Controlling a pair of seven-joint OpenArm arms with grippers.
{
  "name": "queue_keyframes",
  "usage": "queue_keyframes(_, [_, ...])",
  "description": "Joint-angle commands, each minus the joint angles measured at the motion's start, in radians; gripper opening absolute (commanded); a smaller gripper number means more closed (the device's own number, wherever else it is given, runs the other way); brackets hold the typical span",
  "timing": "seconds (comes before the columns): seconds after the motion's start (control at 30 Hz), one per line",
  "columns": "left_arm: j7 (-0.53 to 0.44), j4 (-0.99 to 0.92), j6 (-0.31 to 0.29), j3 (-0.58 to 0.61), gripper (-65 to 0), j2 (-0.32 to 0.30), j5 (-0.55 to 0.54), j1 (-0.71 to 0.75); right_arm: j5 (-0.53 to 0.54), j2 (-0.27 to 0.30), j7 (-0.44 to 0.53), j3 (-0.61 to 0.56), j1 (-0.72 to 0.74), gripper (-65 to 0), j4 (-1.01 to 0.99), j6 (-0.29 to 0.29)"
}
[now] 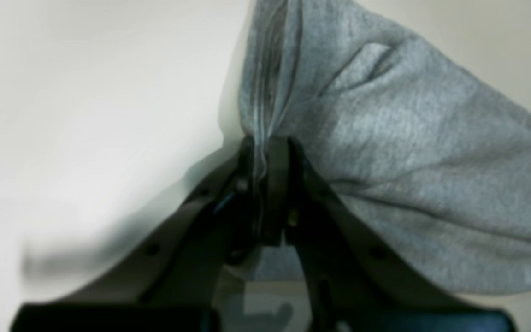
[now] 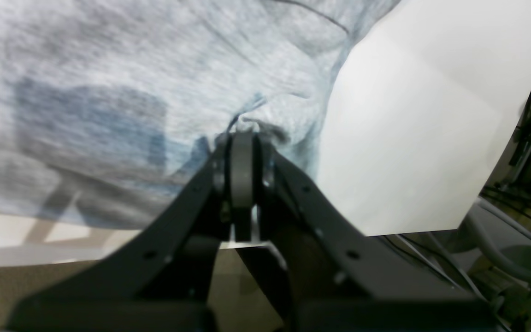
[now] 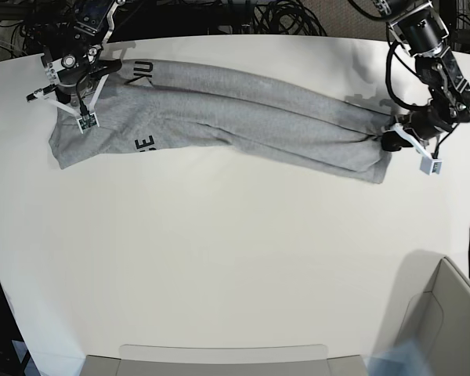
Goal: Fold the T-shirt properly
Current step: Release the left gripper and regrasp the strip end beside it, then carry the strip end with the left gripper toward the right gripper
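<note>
- Along the far edge of the desk (image 3: 219,258): T-shirt (image 3: 243,117) stretched corner to corner as a long bunched band, bits of black lettering showing near the far-left end.
- Left gripper (image 1: 265,143), far-right corner: clenched on a gathered pleat of cloth.
- Right gripper (image 2: 242,136), far-left corner: clamped on fabric too.
- Step, by my reading: spreading the shirt taut before any fold.
- Next likely calls for both arms drawing the cloth toward the near edge together, evenly, to flatten it.
</note>
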Motion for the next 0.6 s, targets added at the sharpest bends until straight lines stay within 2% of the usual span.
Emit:
queue_keyframes(0.0, [0.106, -0.016, 0.06, -0.032, -65.0, -0.044, 0.204, 0.001, -0.006, 0.001, 0.001, 0.0, 0.005, -65.0, 0.017, 0.015])
queue_keyframes(0.13, [0.103, -0.017, 0.06, -0.098, -65.0, -0.083, 0.204, -0.017, -0.005, 0.001, 0.001, 0.0, 0.014, -65.0, 0.017, 0.015])
queue_keyframes(0.33, [0.108, -0.012, 0.06, -0.09, -65.0, -0.089, 0.204, -0.068, -0.006, -0.004, 0.001, 0.0, 0.018, -65.0, 0.017, 0.015])
queue_keyframes(0.47, [0.109, 0.06, 0.06, -0.099, -65.0, -0.083, 0.199, -0.067, -0.006, -0.004, 0.001, 0.0, 0.018, -65.0, 0.017, 0.015])
queue_keyframes(0.57, [0.116, 0.193, 0.06, -0.101, -65.0, -0.043, 0.199, -0.042, -0.006, -0.004, 0.001, 0.0, 0.018, -65.0, 0.017, 0.015])
